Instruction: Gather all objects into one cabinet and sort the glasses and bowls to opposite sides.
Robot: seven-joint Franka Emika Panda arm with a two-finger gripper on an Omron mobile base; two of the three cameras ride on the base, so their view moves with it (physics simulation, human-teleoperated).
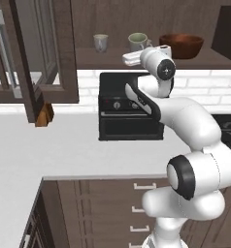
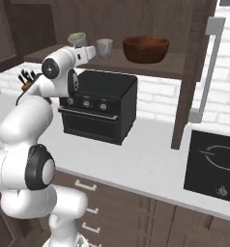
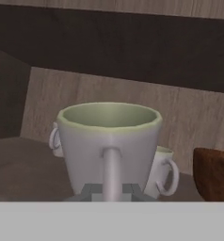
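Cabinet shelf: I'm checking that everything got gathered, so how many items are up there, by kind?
Cream-white cups: 2
Reddish-brown bowl: 1
Total: 3

A glossy white arm (image 1: 195, 126) of rounded, bulbous segments is seen, with black joint rings, a black round cap, and a black band.
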